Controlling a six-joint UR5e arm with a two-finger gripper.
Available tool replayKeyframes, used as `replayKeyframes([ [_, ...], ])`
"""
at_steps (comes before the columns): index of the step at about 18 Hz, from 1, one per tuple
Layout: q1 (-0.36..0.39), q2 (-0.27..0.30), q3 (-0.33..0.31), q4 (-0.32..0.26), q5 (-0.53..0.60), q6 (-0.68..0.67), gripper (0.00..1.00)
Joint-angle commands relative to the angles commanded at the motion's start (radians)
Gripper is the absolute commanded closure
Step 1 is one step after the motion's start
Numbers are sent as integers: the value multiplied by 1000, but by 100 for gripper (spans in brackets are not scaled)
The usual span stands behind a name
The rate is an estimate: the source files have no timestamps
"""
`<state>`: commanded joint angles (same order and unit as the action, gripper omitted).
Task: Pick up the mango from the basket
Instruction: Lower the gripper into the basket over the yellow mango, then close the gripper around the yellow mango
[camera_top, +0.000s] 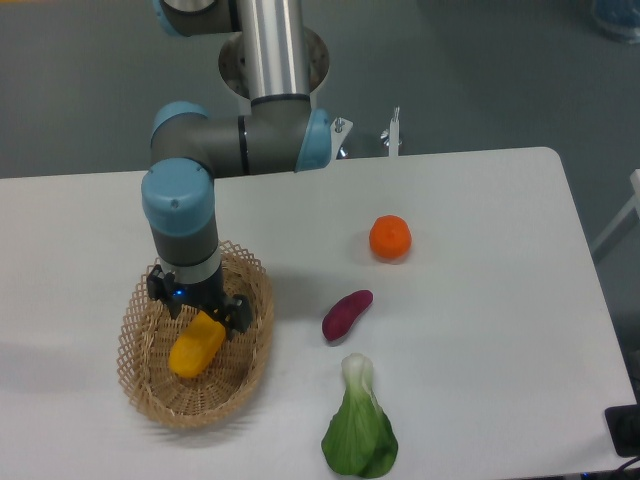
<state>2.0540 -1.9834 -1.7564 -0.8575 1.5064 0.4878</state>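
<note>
The gripper (199, 312) hangs above the basket (252, 370) at the table's (480, 360) left, its 2 fingers spread wide over the far end of the mango (195, 347), which lies on the wicker floor.

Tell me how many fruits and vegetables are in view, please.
4: the mango in the basket under the gripper, the orange fruit, the purple sweet potato, and the green vegetable on the table. None seem hidden.
</note>
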Motion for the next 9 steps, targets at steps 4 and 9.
replayKeyframes([
  [4,-6,-9,2,6,0,0,0],
  [9,-6,-26,8,15,2,5,0],
])
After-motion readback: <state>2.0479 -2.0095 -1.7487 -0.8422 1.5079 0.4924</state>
